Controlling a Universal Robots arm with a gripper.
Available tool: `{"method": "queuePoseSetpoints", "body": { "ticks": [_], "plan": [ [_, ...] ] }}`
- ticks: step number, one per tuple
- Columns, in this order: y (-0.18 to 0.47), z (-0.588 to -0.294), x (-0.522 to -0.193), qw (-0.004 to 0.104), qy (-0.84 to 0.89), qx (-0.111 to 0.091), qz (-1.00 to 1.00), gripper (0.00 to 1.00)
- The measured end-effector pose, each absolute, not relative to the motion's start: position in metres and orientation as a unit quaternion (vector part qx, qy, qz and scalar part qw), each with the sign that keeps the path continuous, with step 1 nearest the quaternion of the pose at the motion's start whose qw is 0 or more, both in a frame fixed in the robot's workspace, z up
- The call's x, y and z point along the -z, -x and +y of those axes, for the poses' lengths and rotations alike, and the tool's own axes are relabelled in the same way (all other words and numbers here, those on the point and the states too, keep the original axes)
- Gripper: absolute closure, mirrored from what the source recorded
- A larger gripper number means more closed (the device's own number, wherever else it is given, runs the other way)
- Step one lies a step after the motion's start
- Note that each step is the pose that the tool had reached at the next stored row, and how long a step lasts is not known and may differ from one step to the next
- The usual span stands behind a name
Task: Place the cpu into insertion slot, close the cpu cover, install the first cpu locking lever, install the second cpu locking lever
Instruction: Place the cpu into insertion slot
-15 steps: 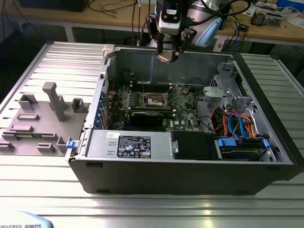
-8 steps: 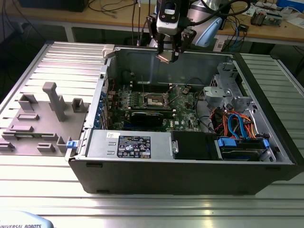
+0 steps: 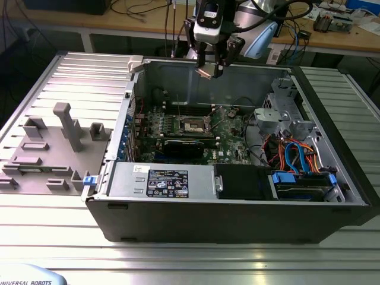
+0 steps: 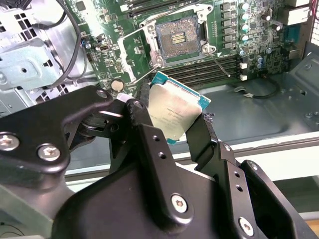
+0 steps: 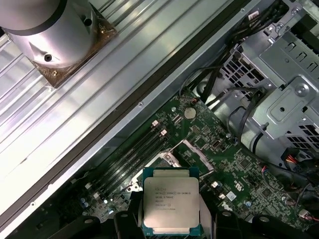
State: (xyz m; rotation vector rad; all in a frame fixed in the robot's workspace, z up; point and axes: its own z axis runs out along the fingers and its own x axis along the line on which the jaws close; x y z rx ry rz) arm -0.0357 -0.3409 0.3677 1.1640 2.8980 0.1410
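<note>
1. The end effector [image 3: 211, 68] is clamped on the cpu [image 3: 208, 73]. Its two fingers squeeze two opposite edges of the chip.
2. In the exterior view, the cpu hangs in the air over the open computer case [image 3: 237, 202], which sits on the desk [image 3: 178, 261]. It is at 12 o'clock from the insertion slot [image 3: 193, 124] and well apart from it. The black graphics card [image 3: 190, 145] lies at 6 o'clock from the slot.
3. In the second wrist view, the insertion slot [image 4: 177, 40] is bare, and the cpu [image 4: 175, 110] has not touched it. The cpu cover [image 4: 133, 59] looks lifted off to one side, but we are not sure.
4. To do this step well, we think the chip must sit level and right over the slot. Its corners must match the slot's corners. It should go straight down with no sliding, because the tiny pins could bend.
5. In the first wrist view, the cpu [image 5: 168, 199] shows us its silver top. It is almost square. Its slightly longer side seems to run along the fingers. It looks about level to us, not tilted.
</note>
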Motion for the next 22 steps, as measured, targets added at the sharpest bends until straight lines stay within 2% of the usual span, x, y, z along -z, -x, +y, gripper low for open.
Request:
{"method": "queuePoseSetpoints", "body": {
  "ticks": [22],
  "plan": [
    [0.0357,-0.3409,-0.3677,0.009,-0.4,-0.045,0.916,0.46]
  ]
}}
